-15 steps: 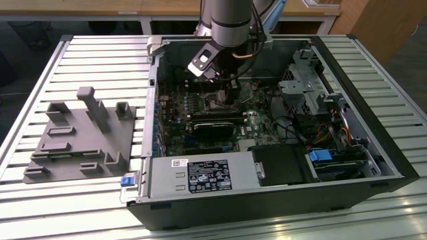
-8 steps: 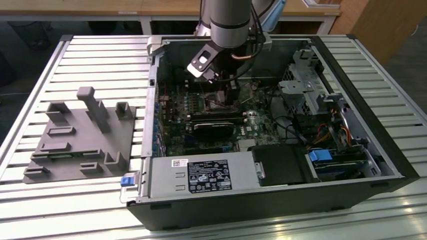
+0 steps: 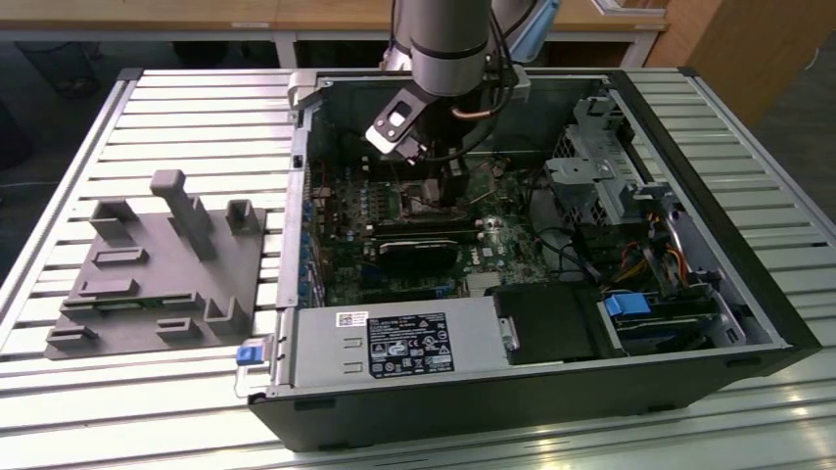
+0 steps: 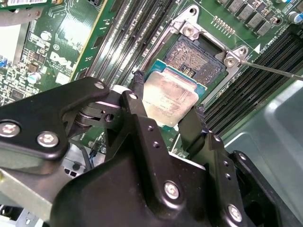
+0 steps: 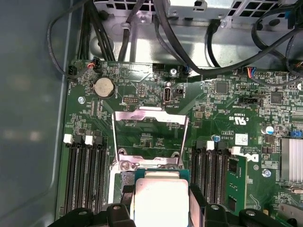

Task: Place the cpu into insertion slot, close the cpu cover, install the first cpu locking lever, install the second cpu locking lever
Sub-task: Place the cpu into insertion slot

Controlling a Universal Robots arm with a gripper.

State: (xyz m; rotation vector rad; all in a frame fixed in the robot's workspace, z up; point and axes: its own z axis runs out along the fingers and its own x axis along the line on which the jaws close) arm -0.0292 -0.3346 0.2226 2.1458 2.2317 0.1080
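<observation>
My gripper is shut on the cpu, a flat silver-grey square chip with a green edge, clamped between two black fingers. The cpu hangs tilted just above and partly over the insertion slot, whose dark pin field and silver rim lie open on the green board. In the first wrist view the cpu sits between the fingers, and the cpu cover is folded back, a thin silver frame with board showing through its cut-out. A thin locking lever stands swung out beside the slot. In the exterior view the gripper reaches down into the open computer case.
Long black memory slots flank the socket on both sides. A black component lies close to the socket, with cables and a drive cage at the exterior view's right. A grey fixture sits on the slatted table outside the case.
</observation>
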